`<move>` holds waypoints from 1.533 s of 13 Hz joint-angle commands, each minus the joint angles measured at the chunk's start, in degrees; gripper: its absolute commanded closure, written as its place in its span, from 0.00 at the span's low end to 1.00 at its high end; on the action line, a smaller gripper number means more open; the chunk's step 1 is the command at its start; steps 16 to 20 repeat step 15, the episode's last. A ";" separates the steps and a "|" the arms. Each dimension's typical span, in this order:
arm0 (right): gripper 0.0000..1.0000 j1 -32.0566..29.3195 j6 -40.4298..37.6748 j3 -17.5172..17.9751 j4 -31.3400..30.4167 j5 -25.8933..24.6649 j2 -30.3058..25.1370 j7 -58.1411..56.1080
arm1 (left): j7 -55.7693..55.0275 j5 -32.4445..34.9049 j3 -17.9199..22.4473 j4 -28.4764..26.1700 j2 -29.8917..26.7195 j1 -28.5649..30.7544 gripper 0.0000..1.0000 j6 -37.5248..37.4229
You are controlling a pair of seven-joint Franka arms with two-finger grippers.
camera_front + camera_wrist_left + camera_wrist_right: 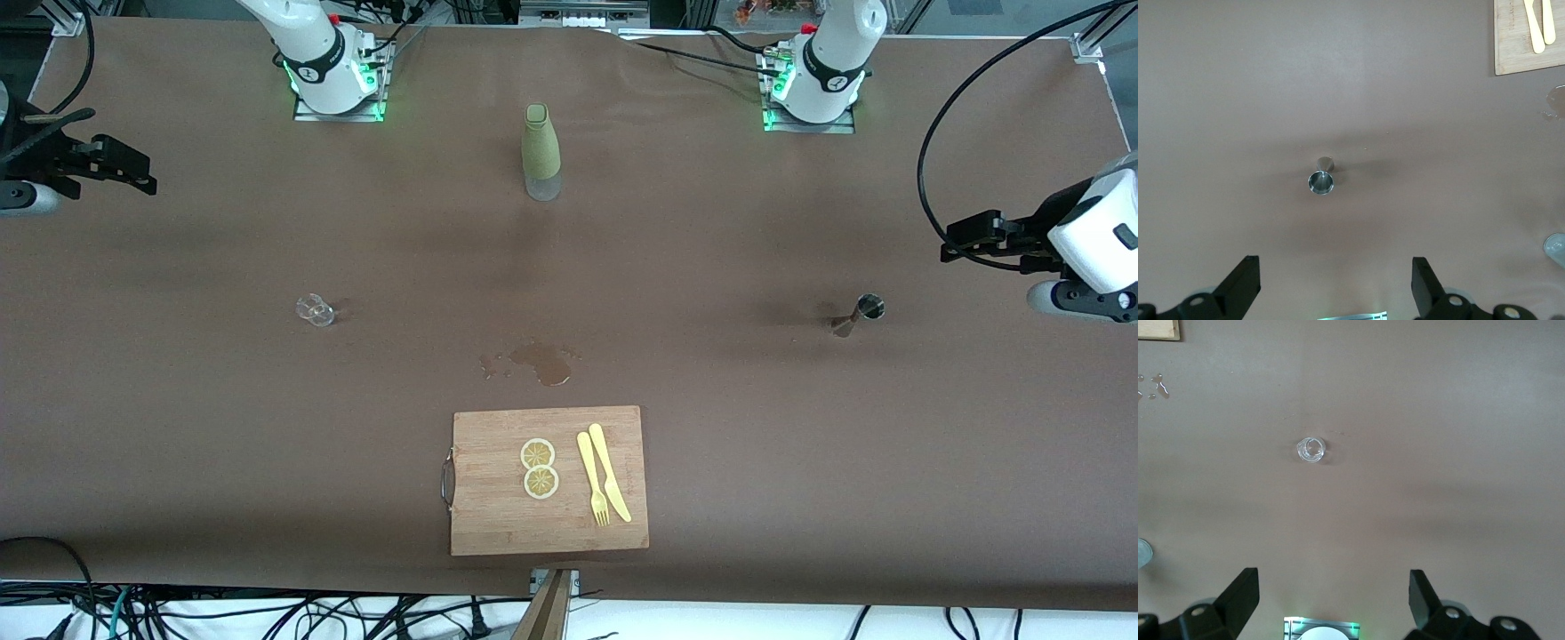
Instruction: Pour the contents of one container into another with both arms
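front view, left end effector [956, 242] wide open, empty, right end effector [133, 173] likewise

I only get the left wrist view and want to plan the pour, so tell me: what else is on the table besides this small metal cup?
Observer: A clear small glass stands toward the right arm's end of the table, level with your metal cup.
Operator: Where is the right hand?
Observer: The right hand hangs open over the table at its own end, holding nothing.
Operator: Anything between the bases?
Observer: A tall green bottle stands upright there, farther from the front camera than the wet spill.
Operator: My own hand?
Observer: The left hand is open and empty above its end of the table.
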 commanded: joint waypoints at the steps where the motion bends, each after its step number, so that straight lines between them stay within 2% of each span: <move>1: 0.00 -0.54 -0.65 0.53 1.70 0.99 0.30 0.80 | -0.81 0.60 -1.18 -3.54 -3.28 1.14 0.00 1.62; 5: 0.00 -0.45 -0.73 1.58 1.70 0.91 0.30 0.71 | -0.72 0.51 -1.18 -3.89 -3.63 1.50 0.00 1.62; 20: 0.00 -0.19 -1.43 1.50 2.76 0.82 1.09 0.97 | -0.90 0.69 -1.10 -3.81 -3.54 1.94 0.00 1.62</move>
